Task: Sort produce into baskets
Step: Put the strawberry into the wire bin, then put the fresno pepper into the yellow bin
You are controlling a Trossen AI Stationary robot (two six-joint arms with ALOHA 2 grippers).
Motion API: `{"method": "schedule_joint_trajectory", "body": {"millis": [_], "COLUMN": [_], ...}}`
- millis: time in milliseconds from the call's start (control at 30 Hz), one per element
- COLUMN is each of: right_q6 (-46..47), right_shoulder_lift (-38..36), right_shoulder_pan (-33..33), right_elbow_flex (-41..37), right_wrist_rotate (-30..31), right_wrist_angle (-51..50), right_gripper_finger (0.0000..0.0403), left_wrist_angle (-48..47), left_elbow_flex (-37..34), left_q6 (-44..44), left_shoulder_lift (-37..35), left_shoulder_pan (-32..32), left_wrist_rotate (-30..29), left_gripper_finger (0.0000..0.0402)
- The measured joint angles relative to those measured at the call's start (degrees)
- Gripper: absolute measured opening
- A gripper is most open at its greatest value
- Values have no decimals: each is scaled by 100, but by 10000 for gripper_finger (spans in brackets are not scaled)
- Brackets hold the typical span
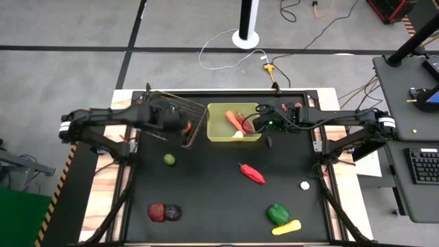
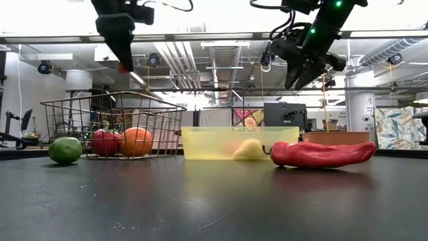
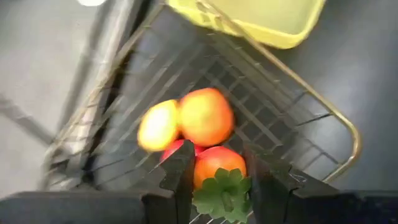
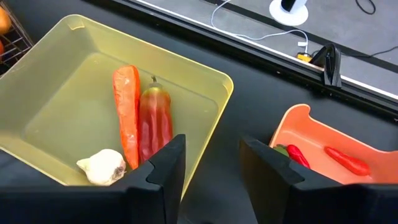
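Tomato (image 3: pixel 219 180), red with a green leafy top, pinched between the left gripper's (image 3: pixel 217 186) fingers above the wire basket (image 1: pixel 195 110).

High view: left gripper (image 1: pixel 184 127) over the wire basket's right part, next to the yellow tray (image 1: pixel 214 135). Right gripper (image 1: pixel 264 125) at the yellow tray's right edge. Away from the tray, on the table (image 1: pixel 206 199): lime (image 1: pixel 169 159), long red pepper (image 1: pixel 252 173), green pepper (image 1: pixel 278 213), yellow piece (image 1: pixel 286 227), two dark red pieces (image 1: pixel 164 213), small white piece (image 1: pixel 304 185).

Low view: left gripper (image 2: pixel 122 57) well above the basket (image 2: pixel 114 127), which already holds a red fruit (image 2: pixel 103 142) and an orange one (image 2: pixel 136 141). Right gripper (image 2: pixel 302 70) high, right of the tray (image 2: pixel 221 144), fingers spread.

Left wrist view: basket floor under the tomato taken up by two orange-red fruits (image 3: pixel 205 116) and a yellow one (image 3: pixel 158 126).

Right wrist view: right gripper (image 4: pixel 211 165) spread and empty, over the tray's (image 4: pixel 74 37) right rim. Tray holds carrot (image 4: pixel 127 109), red pepper (image 4: pixel 155 124), garlic (image 4: pixel 102 167). Salmon bin (image 4: pixel 298 121) beside the tray holds red chilies (image 4: pixel 345 160).

Risk: released from this height, the tomato may strike the fruit below and bounce over the low wire rim toward the tray. The right arm sits close by; a sideways move by either arm could clip the other.
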Motion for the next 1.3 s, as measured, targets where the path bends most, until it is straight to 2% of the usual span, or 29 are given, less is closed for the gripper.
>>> {"method": "schedule_joint_trajectory", "body": {"millis": [167,233,433,567,733,1100,1300], "right_q6": [-38,-38,-37,-28,-29,-39,-40], "right_shoulder_lift": [0,0,0,0,0,0,0], "right_shoulder_pan": [0,0,0,0,0,0,0], "right_elbow_flex": [0,0,0,0,-2,-2,-2], "right_wrist_rotate": [0,0,-1,0,0,0,0], "right_wrist_angle": [-2,0,0,2,0,0,0], "right_gripper_finger": [138,135,138,145,148,152,150], "left_wrist_angle": [923,1107,1118,1265,1336,1336,1322], "left_elbow_flex": [-673,-899,-1188,-1188,-1186,-1186,-1186], "left_q6": [1096,1281,1327,1438,1453,1349,1127], "left_shoulder_lift": [-353,-360,-106,71,185,217,132], "left_shoulder_pan": [1226,1681,2663,3004,3081,3079,3047], "left_wrist_rotate": [1896,2233,2253,2253,2218,2200,2057], "left_gripper_finger": [104,104,104,106,121,190,203]}}
